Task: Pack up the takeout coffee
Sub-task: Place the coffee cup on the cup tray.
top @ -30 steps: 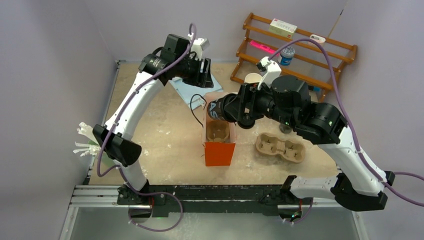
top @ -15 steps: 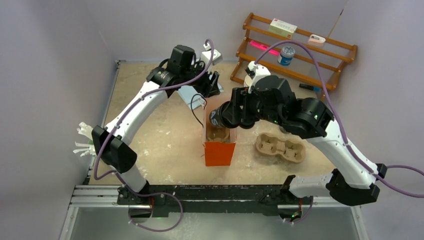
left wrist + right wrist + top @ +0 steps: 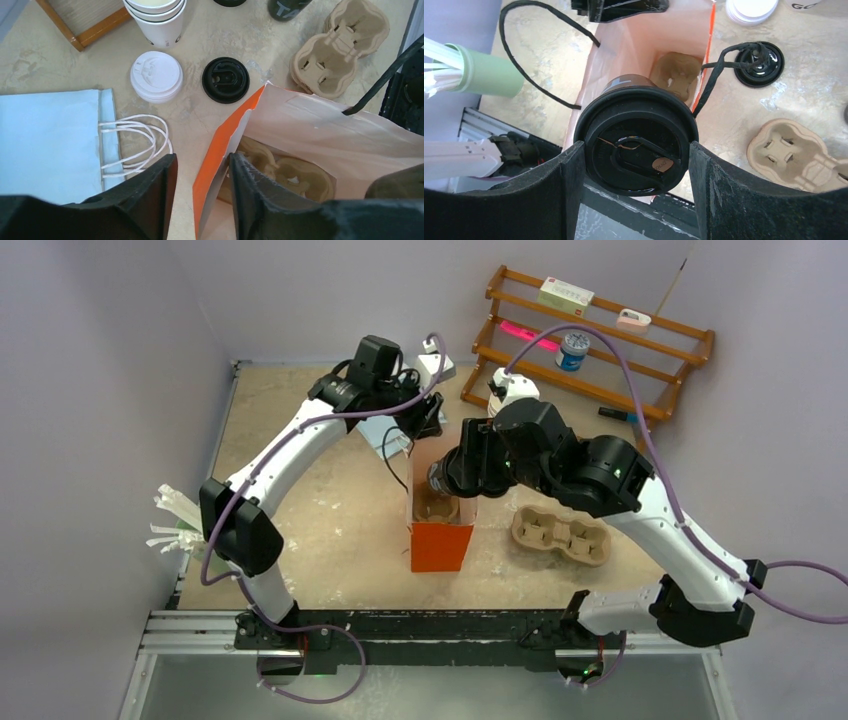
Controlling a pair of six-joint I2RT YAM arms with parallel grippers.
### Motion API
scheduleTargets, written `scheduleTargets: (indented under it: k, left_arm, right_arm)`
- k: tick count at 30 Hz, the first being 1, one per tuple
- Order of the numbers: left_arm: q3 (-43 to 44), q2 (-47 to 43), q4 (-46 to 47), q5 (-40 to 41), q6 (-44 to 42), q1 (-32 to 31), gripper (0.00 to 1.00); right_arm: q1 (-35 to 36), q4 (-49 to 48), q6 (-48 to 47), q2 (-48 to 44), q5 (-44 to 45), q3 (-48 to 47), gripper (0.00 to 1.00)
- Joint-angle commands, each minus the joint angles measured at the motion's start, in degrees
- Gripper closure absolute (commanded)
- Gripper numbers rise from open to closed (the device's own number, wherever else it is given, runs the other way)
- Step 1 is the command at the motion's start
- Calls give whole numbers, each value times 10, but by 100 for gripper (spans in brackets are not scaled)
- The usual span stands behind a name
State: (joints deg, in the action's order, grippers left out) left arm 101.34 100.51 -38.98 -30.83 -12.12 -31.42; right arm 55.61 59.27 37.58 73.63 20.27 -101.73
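A black lidded takeout coffee cup (image 3: 636, 130) hangs tilted over the open mouth of the orange paper bag (image 3: 440, 545), and my right gripper (image 3: 636, 150) is shut on it just under the lid. A brown pulp carrier (image 3: 676, 70) sits in the bottom of the bag. At the bag's far rim my left gripper (image 3: 202, 160) stands open astride the wall (image 3: 220, 150). One finger (image 3: 150, 190) is outside; the other finger (image 3: 255, 195) is inside, touching the paper. A loose black lid (image 3: 225, 80) lies on the table, and another black cup (image 3: 287, 7) stands farther right.
A second pulp carrier (image 3: 560, 533) lies right of the bag. Stacked white cups (image 3: 156, 17) and a white lid (image 3: 156, 76) sit behind it, next to a flat blue bag (image 3: 50, 135). A wooden rack (image 3: 600, 340) stands back right, a green holder of straws (image 3: 170, 525) at the left edge.
My left gripper has swung right onto the bag's far rim, its jaws narrowing. The right arm has carried the cup lower, over the bag's mouth.
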Motion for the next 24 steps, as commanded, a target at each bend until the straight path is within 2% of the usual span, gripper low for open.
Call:
scheduleTargets:
  k: [1, 5, 8, 16, 24]
  left_arm:
    - [5, 4, 0, 13, -31, -5, 63]
    - [3, -7, 10, 62, -22, -5, 87]
    - [-5, -26, 19, 77, -18, -9, 100]
    - [-39, -85, 33, 135, 5, -42, 100]
    - [-60, -138, 45, 147, 17, -68, 100]
  right_arm:
    - [4, 2, 8, -4, 38, 12, 88]
    - [4, 2, -3, 4, 27, 5, 87]
    - [5, 6, -7, 16, 19, -2, 87]
    - [68, -1, -45, 39, 69, -24, 85]
    - [82, -68, -111, -9, 101, 81, 84]
